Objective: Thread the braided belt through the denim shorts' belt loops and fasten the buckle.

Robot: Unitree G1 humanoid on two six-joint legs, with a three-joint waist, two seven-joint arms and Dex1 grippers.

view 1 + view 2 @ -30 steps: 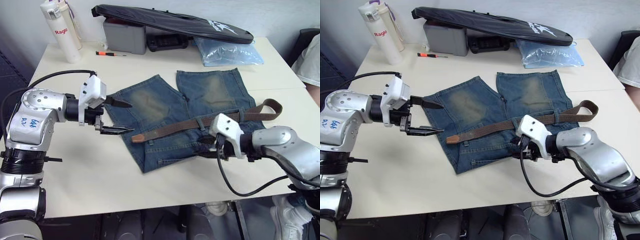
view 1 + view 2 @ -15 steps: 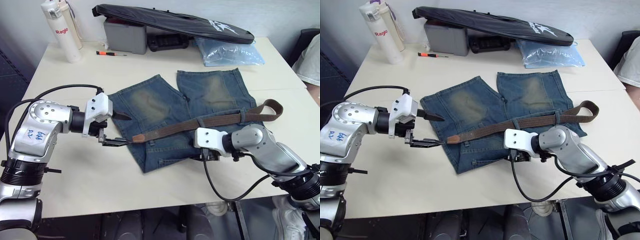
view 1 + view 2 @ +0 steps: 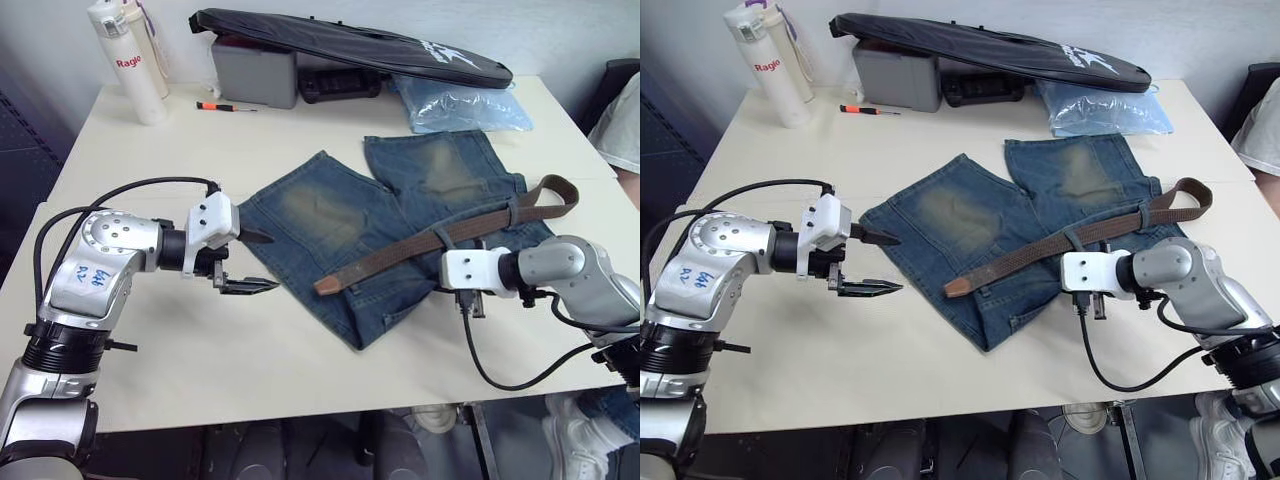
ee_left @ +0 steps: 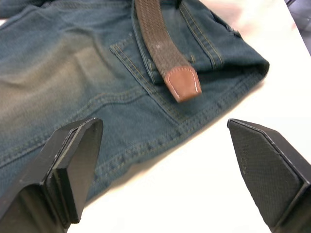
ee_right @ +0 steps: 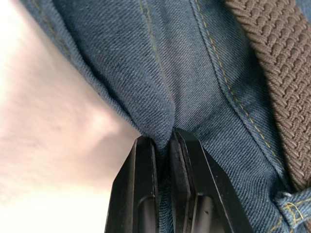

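From the head camera, we saw the denim shorts [image 3: 400,225] spread flat on the cream table [image 3: 300,360], waistband toward us. The braided belt [image 3: 440,238] ran across the waist, passing under two belt loops [image 3: 441,237], its tan tip [image 3: 326,286] lying free on the denim and its far end curling in a loop near the table's right edge. Our left gripper [image 3: 245,262] hovered just beside the shorts' left edge, fingers spread wide and holding nothing. Our right gripper [image 3: 1090,298] sat at the waistband's near edge.

In the left wrist view, we saw both black fingers [image 4: 68,167] well apart, the belt's leather tip [image 4: 182,83] resting on the denim ahead of them.

In the right wrist view, our fingers [image 5: 146,194] were pinched together on a fold of the denim waistband, the woven strap [image 5: 272,73] lying just beside.
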